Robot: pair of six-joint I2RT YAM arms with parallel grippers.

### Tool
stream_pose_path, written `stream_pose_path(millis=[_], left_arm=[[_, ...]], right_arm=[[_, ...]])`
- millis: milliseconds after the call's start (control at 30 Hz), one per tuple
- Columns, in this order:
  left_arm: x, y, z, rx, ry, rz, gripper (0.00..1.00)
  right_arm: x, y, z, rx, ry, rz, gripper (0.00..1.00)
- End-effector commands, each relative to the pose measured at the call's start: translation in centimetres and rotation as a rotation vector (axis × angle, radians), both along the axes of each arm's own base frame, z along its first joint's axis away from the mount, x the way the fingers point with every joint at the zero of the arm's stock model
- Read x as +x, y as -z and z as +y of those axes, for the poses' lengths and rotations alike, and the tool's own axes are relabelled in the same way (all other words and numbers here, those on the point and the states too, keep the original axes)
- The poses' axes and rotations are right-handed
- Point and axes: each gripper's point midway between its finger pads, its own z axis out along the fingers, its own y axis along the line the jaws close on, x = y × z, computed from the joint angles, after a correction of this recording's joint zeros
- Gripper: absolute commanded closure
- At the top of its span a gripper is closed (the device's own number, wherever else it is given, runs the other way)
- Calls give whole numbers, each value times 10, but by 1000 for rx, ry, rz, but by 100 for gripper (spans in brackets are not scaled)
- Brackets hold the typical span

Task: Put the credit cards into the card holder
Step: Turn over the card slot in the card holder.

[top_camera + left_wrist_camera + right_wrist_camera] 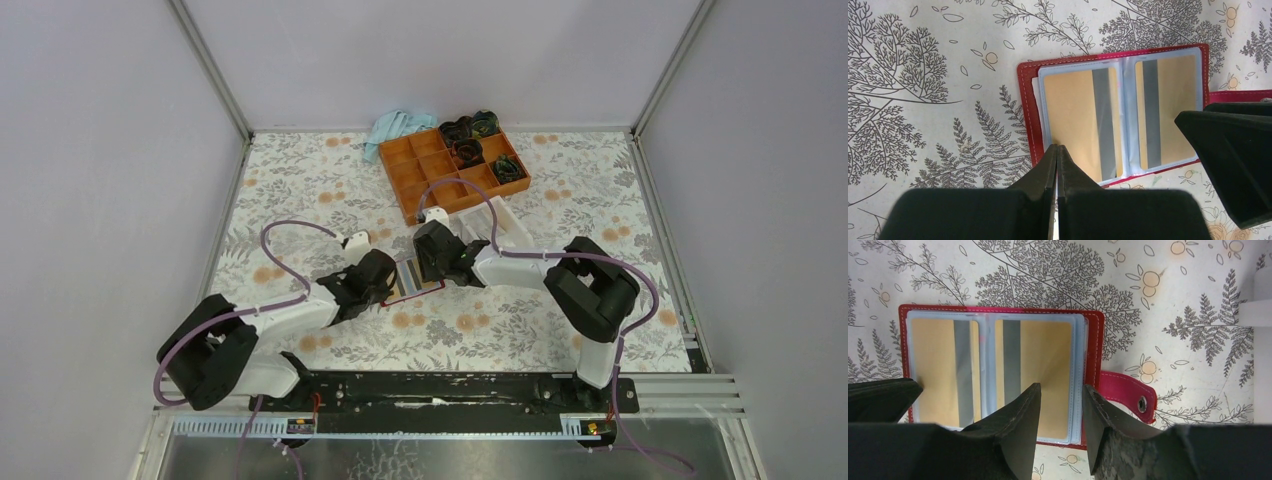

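Top external view: you see the open card holder lying centrally, orange tray beyond. Left gripper pinches shut at its edge; right gripper, parted and empty, overhangs its gold cards.

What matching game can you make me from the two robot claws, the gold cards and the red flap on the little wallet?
Things:
1. left gripper
2. right gripper
3. gold cards
4. snap tab

States:
A. sticks out sideways, unfastened
B. jaws apart
C. tucked inside the open card holder
D. jaws shut together

Pairs: 1-D, 2-B, 3-C, 4-A.
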Motion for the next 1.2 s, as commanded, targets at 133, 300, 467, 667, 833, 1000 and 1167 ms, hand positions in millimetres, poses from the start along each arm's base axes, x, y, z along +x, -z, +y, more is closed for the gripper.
stream_pose_path(millis=[133, 300, 467, 667, 833, 1000, 1167], left_arm=[[6, -2, -8, -33, -3, -31, 99], [7, -3, -8, -31, -2, -33, 99], [5, 0, -7, -27, -2, -25, 99], [2, 7, -5, -18, 0, -9, 99], [0, 13, -5, -14, 3, 5, 99], [0, 13, -5, -15, 3, 5, 99], [0, 15, -5, -12, 4, 10, 100]], right_arm=[[-9, 8, 6, 42, 11, 33, 56], [-17, 10, 13, 97, -4, 69, 57], [-20, 2, 19, 154, -17, 71, 59], [-19, -11, 18, 178, -10, 45, 65], [-18, -18, 20, 192, -17, 35, 69], [-17, -23, 21, 206, -19, 26, 72], [-18, -33, 26, 256, -30, 14, 73]])
